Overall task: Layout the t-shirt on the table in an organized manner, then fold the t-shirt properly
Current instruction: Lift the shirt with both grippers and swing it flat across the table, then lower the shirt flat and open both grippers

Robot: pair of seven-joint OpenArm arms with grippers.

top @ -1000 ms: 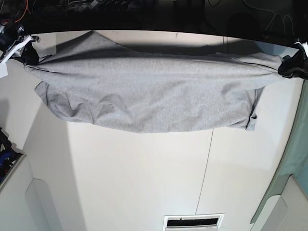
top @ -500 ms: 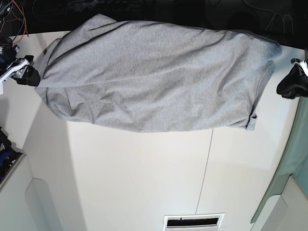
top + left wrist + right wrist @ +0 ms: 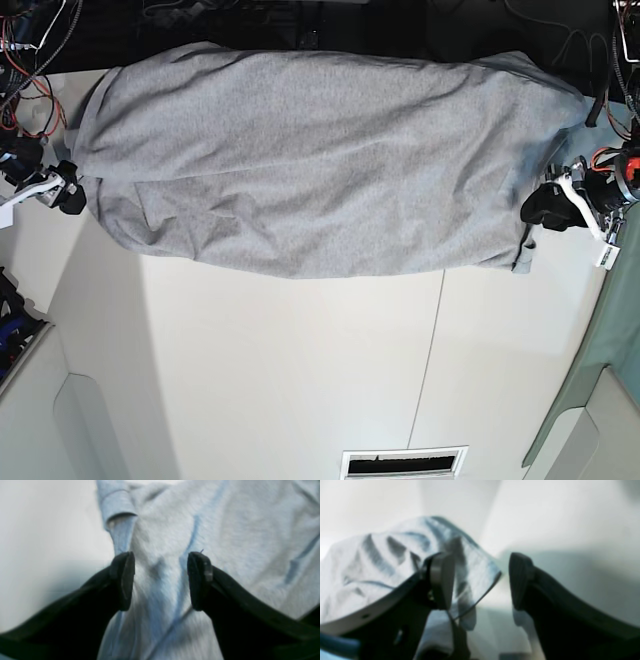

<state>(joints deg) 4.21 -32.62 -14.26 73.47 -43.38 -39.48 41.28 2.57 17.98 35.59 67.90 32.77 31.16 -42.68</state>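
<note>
I have the large light heather-grey cotton t-shirt (image 3: 320, 160) spread across the wide white desk (image 3: 300, 370) toward twelve o'clock, with left fingers (image 3: 161, 580) apart over its edge and right fingers (image 3: 480, 580) apart beside its corner, ready, I judge, to regrip.

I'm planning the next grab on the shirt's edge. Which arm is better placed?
Probably left: the left pincer stands open with t-shirt fabric between its fingers. The right pincer is open too, cloth only by one finger.
</note>
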